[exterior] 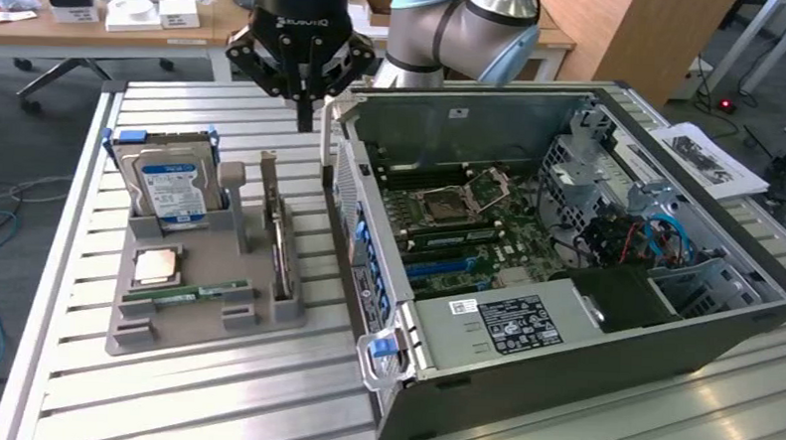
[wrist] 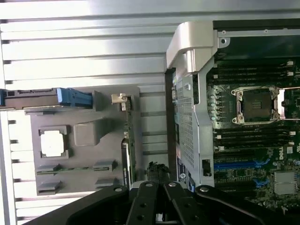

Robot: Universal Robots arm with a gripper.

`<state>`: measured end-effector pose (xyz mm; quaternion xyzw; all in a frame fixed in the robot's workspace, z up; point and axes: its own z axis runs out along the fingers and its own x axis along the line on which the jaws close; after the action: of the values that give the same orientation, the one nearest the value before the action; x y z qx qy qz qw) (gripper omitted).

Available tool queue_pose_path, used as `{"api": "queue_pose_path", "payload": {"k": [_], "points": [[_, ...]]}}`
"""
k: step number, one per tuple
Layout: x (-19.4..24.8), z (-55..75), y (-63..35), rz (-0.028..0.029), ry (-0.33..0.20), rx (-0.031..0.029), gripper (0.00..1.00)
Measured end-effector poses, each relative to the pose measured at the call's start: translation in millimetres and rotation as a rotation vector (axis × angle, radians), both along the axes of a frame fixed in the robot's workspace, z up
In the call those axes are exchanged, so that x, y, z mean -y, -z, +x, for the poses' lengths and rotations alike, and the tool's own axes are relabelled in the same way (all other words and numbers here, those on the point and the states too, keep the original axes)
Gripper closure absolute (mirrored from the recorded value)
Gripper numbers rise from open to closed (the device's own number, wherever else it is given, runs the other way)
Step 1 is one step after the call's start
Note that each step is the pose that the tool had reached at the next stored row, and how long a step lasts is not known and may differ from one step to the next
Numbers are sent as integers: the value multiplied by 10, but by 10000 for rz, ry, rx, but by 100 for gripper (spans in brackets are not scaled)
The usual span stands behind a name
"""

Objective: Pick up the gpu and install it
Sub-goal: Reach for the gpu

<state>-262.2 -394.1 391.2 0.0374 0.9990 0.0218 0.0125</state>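
Observation:
The gpu [exterior: 278,237] is a thin dark card with a silver bracket at its far end. It stands on edge in a slot of the grey tray [exterior: 202,333], on the side nearest the computer case. From the wrist view the gpu [wrist: 131,140] appears edge-on. My gripper [exterior: 303,117] hangs above the far end of the table, beyond the card and beside the case's rear corner. It is shut and holds nothing. In the wrist view its dark fingers [wrist: 149,199] meet over the gap between tray and case.
The tray also holds a blue-labelled hard drive [exterior: 169,185], a CPU [exterior: 156,266] and a green RAM stick [exterior: 188,294]. The open computer case [exterior: 502,329] lies on the exterior view's right, with its motherboard [exterior: 466,233] exposed. Slatted metal table [exterior: 186,400] underneath.

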Motion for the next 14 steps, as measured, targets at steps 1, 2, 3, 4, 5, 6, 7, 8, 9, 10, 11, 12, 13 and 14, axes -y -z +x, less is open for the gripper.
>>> {"api": "queue_pose_path", "payload": {"k": [1, 2, 3, 4, 5, 6, 7, 8, 9, 10, 11, 12, 13, 14], "points": [[0, -33, 1, 0, -1, 1, 89], [-1, -61, 1, 0, 0, 1, 89], [-2, -86, 1, -1, 0, 0, 89], [-2, -112, 2, 1, 1, 1, 89], [-3, -137, 3, 1, 0, 1, 89], [-3, -161, 3, 0, 0, 0, 89], [-3, -186, 4, 1, -1, 1, 89], [-3, -210, 4, 0, 0, 1, 89], [-3, -234, 4, 0, -1, 0, 89], [-3, -256, 5, 0, -1, 0, 89], [-3, -276, 5, 0, 0, 0, 89], [-3, -293, 6, 0, 0, 1, 89], [-3, -305, 6, 1, 0, 1, 89], [-3, -306, 6, 0, 0, 1, 89]]}}
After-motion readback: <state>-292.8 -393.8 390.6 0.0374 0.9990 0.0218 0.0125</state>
